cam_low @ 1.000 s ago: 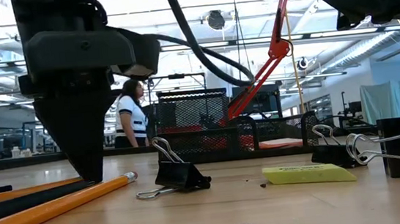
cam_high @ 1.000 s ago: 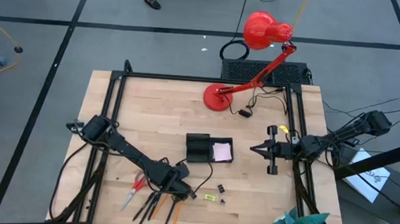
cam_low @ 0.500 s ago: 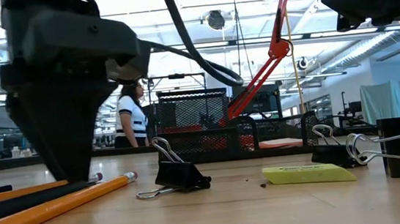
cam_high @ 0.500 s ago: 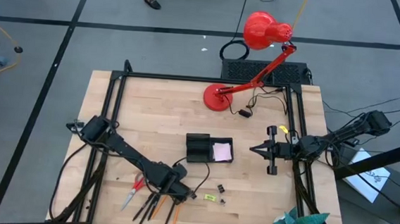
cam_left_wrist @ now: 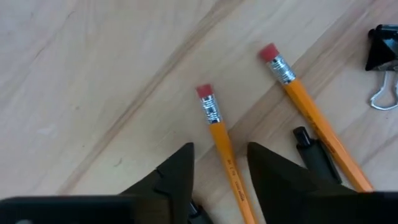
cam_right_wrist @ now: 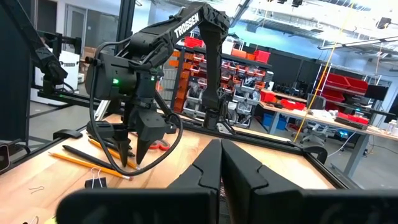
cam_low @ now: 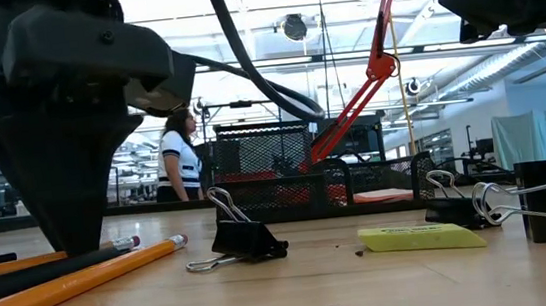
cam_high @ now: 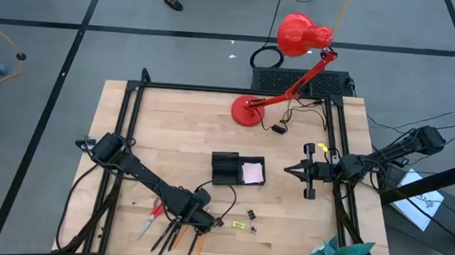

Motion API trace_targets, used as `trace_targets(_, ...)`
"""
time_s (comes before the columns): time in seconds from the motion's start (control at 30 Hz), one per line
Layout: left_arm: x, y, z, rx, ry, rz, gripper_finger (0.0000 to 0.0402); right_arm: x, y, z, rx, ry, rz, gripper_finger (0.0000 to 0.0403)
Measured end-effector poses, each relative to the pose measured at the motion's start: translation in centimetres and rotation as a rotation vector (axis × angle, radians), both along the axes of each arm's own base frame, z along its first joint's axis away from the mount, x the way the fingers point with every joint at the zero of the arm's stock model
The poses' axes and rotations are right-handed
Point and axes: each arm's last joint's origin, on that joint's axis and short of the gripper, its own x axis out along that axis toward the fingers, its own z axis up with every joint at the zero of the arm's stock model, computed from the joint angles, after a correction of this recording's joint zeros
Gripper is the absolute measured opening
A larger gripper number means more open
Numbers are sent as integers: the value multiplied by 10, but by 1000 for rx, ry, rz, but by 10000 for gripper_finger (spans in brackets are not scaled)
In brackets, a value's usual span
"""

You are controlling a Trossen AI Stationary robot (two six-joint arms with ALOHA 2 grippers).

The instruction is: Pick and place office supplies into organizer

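My left gripper point(cam_high: 195, 216) point(cam_left_wrist: 221, 149) is open near the table's near edge, low over a fan of orange pencils and dark pens point(cam_high: 178, 237). Its fingers stand on either side of one orange pencil point(cam_left_wrist: 217, 127) without touching it. A second pencil point(cam_left_wrist: 311, 115) and a dark pen point(cam_left_wrist: 317, 155) lie beside it. Red-handled scissors point(cam_high: 155, 213) lie to the left. The black organizer point(cam_high: 226, 168) holds a pink pad point(cam_high: 252, 173). A yellow-green bit point(cam_high: 239, 224) point(cam_low: 420, 237) and a black clip point(cam_high: 252, 216) point(cam_low: 246, 238) lie on the wood. My right gripper point(cam_high: 289, 170) point(cam_right_wrist: 221, 165) is shut, hovering right of the organizer.
A red desk lamp point(cam_high: 249, 110) stands at the far edge, its arm and cable reaching toward a black mesh box point(cam_high: 295, 82). More black clips point(cam_low: 479, 208) lie near the organizer. Bare wood lies between the organizer and the pencils. A person point(cam_low: 181, 162) stands beyond the table.
My left gripper has moved a little toward the table's left and near edges, coming over the ends of the pencils. The pencils and the other things have stayed in place.
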Motion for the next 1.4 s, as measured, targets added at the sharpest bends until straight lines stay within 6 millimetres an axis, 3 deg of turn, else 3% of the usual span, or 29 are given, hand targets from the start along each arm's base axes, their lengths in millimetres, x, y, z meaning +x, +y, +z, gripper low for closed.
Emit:
trace_targets(0.23,0,0,-1,12,0,-25,86,0,0,0,-2,0,0,4)
trace_targets(0.63,4,1,4,88,-93,-141,28,0,0,0,-3,-1,-1,4)
trace_targets(1.2,22,19,8,127,-191,-213,29,0,0,0,-3,1,0,4)
trace_targets(1.4,25,28,31,147,-273,-265,27,0,0,-1,-6,7,-1,4)
